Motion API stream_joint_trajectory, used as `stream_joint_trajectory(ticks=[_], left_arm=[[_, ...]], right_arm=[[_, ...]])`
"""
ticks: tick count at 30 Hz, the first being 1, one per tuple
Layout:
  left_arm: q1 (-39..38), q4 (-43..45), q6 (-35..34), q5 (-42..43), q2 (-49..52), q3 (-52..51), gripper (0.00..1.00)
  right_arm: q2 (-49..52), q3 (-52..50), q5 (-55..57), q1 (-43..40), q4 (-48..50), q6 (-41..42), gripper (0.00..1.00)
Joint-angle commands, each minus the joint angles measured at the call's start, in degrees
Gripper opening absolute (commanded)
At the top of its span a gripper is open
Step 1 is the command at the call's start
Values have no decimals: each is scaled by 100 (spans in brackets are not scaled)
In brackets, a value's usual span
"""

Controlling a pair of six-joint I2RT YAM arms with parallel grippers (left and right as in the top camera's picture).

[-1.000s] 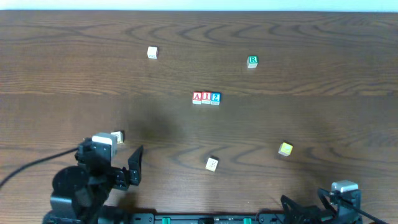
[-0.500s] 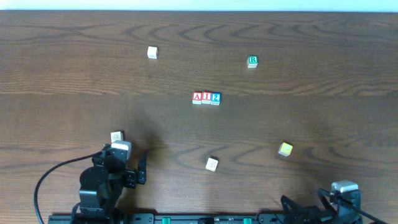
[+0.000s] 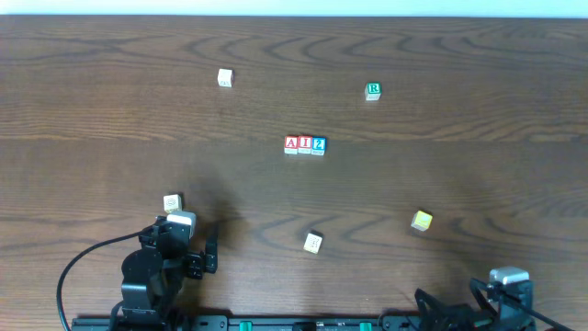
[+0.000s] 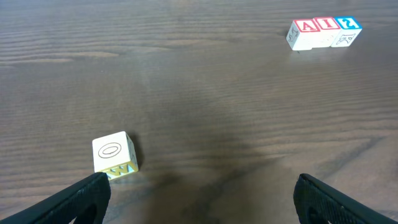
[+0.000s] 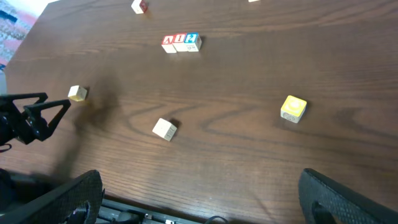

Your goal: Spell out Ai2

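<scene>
The left gripper (image 4: 200, 196) is held spread wide and empty near a pale wooden cube (image 4: 114, 153) marked with an oval. The right gripper (image 5: 199, 199) is likewise parted, empty. At the centre of the brown wooden table (image 3: 478, 184), the white red-"A" cube (image 3: 291, 144), red-"I" cube (image 3: 304, 144) and blue-"2" cube (image 3: 318, 145) are set touching, their row running left-right. A green "R" cube (image 3: 372, 90) is shown overhead, not by the left wrist.

A dark brown wood-grain worktop (image 3: 478, 119) fills the view under soft, even light. A pale strip (image 3: 294, 7) borders its far edge, and patterned carpet (image 5: 12, 25) shows at the far left.
</scene>
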Motion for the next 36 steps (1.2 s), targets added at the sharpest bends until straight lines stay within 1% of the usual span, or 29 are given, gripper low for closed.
stream_joint_trajectory(ticks=[1,23,26,27,29,32,34,36], left_arm=[[39,-37,133,24,-59,-42,95],[39,-33,133,22,-57,-42,95],[39,-33,133,22,-57,-42,96],[39,-33,133,22,-57,-42,95],[39,-33,133,22,-57,-42,95],[39,-33,133,22,-57,-42,95],[39,-33,133,24,-57,-42,95],[39,-33,133,22,-57,-42,95]], right_arm=[[-15,-15,57,33,-9,79,99],[-15,-15,57,33,-9,79,99],[-15,-15,540,33,79,-118,99],[-17,-20,688,35,229,-116,99],[-55,-116,949,39,887,-286,99],[-175,-575,1143,24,1834,-1038,99],[-378,-1069,1268,13,2321,-1569,99],[-776,-1803,1300,-42,2879,-2006,99]])
